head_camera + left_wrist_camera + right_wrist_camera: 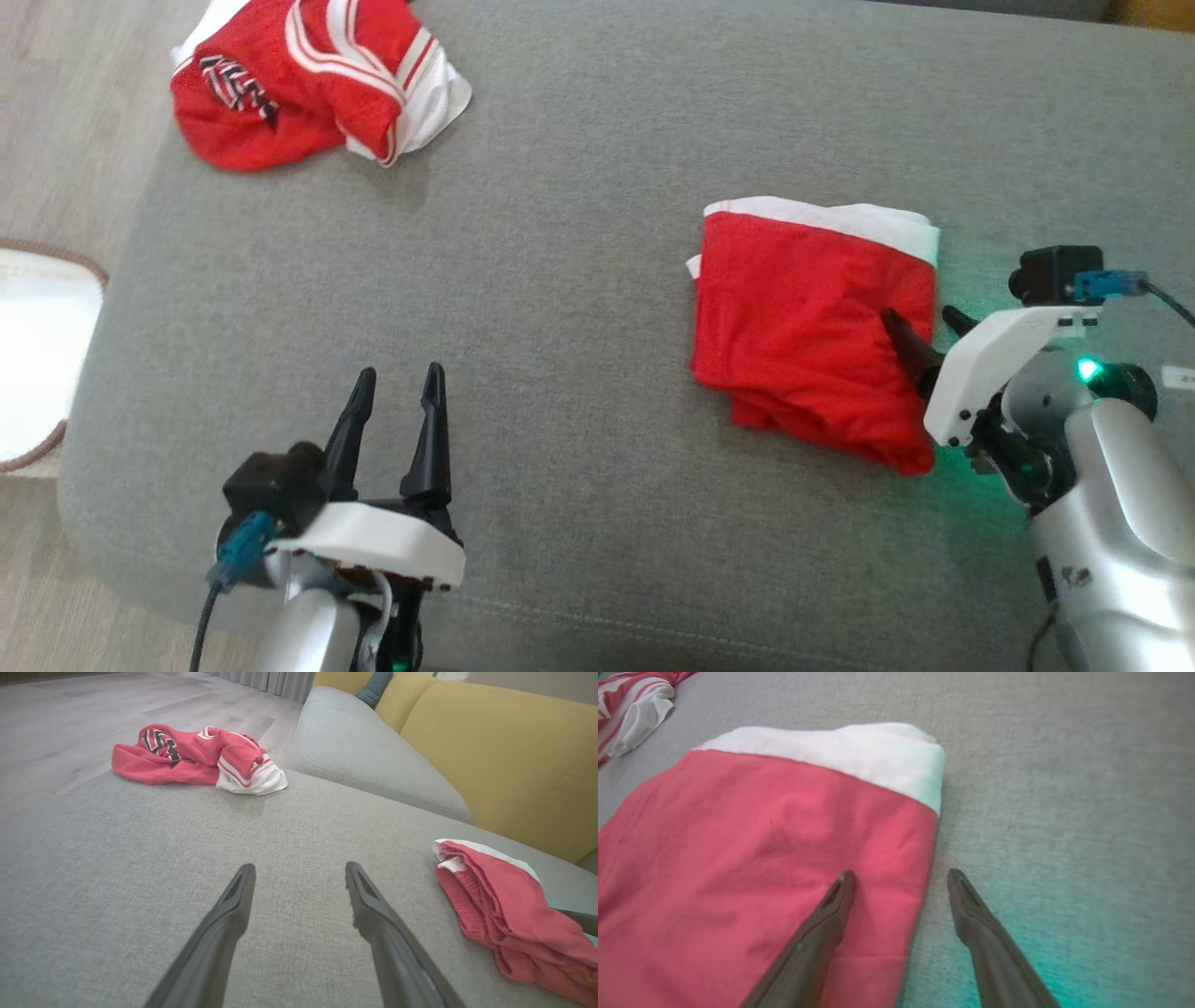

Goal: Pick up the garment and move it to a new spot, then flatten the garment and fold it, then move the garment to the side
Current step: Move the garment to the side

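Observation:
The garment [803,308] is a red piece with a white band, folded into a rough rectangle on the right half of the grey sofa seat [607,233]. My right gripper [920,317] is open at its right edge. In the right wrist view the right gripper [901,875] has one finger over the garment's red cloth [761,858] and the other over bare cushion. My left gripper [400,373] is open above the bare seat at the lower left, well clear of the cloth. In the left wrist view the left gripper [299,867] holds nothing, and the garment [504,905] lies to its right.
A second, crumpled red and white jersey [299,84] lies at the seat's far left corner [196,758]. Yellow back cushions [490,742] rise behind the seat. Wood floor [56,93] and a pale round mat [37,355] lie off the left edge.

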Controlling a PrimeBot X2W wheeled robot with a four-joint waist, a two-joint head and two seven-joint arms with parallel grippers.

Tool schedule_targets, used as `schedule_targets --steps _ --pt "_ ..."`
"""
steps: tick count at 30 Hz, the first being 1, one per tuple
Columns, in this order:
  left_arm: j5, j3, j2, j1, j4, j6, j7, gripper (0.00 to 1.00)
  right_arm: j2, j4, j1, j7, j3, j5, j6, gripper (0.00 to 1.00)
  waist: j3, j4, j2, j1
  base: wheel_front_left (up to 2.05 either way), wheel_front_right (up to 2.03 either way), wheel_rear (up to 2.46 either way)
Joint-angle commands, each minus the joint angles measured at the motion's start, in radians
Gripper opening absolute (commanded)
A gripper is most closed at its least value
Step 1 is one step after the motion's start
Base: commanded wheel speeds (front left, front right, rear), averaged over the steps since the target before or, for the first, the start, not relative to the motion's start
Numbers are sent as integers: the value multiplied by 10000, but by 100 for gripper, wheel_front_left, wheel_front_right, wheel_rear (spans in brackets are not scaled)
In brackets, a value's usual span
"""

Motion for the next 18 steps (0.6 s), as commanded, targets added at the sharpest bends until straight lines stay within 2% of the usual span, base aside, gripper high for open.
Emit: schedule_targets --steps 1,2,7,12,18 --pt "-49 278 17 -444 -288 15 -124 100 -46 -231 -315 94 173 237 -9 74 55 85 0 0 0 0 0" --pt "-55 275 16 -441 -295 26 -124 100 -38 -164 -352 173 197 390 -9 41 63 102 0 0 0 0 0" --pt "22 323 16 -422 -375 45 -124 100 -84 12 -465 305 464 770 -9 0 99 -13 0 0 0 0 0" --pt "223 343 15 -477 -558 -11 -124 100 -241 -14 -744 -383 636 554 -9 0 245 -548 0 0 0 0 0" --pt "489 390 15 -661 -910 -126 -124 100 -651 -136 -1351 -1038 755 -92 -9 0 676 -1883 0 0 0 0 0"
